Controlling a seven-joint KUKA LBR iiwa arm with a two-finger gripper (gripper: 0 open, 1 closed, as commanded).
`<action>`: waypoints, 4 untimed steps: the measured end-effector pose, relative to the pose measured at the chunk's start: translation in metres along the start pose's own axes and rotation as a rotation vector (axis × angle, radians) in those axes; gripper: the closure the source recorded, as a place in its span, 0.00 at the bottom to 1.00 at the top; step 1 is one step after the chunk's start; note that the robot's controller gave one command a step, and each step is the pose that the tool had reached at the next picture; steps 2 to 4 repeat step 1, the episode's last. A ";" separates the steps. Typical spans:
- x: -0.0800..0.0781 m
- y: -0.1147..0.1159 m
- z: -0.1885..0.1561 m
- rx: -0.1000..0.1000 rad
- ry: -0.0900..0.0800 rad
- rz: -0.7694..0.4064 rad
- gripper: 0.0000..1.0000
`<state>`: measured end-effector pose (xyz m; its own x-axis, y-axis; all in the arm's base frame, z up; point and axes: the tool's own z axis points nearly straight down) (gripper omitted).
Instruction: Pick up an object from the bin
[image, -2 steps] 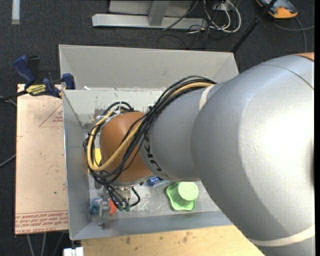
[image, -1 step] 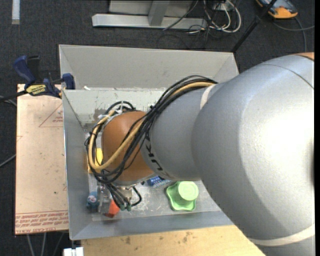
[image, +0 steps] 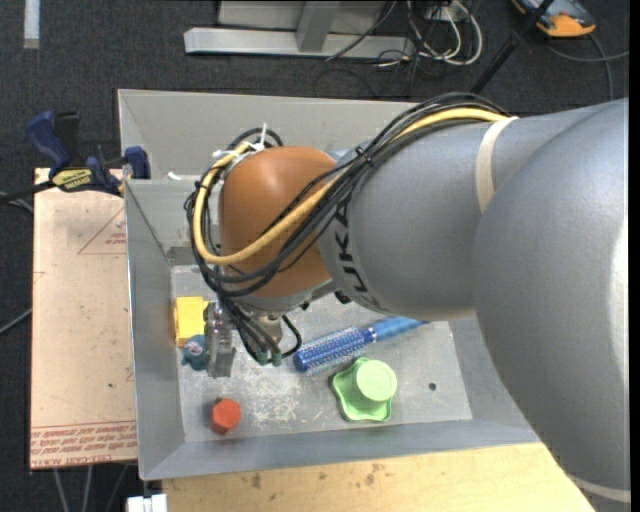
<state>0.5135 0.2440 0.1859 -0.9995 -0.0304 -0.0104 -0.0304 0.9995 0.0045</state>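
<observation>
Gripper (image: 238, 350) sits low in the lower left of the frame, just beside a yellow block (image: 189, 318) near the bin (image: 150, 300) left wall; open or closed, can't tell, the wrist hides it. Block looks small, stiff and light, probably smooth-faced, so I'd pinch across two flat opposite sides near mid-height and keep clear of the wall. Blue brush (image: 345, 346), green round cap-like thing (image: 366, 388) and small red piece (image: 225, 415) lie apart to the right and below.
</observation>
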 end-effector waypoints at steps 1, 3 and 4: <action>-0.068 -0.002 -0.079 0.000 -0.003 0.016 1.00; -0.068 -0.002 -0.079 0.000 -0.003 0.016 1.00; -0.068 -0.002 -0.079 0.000 -0.003 0.016 1.00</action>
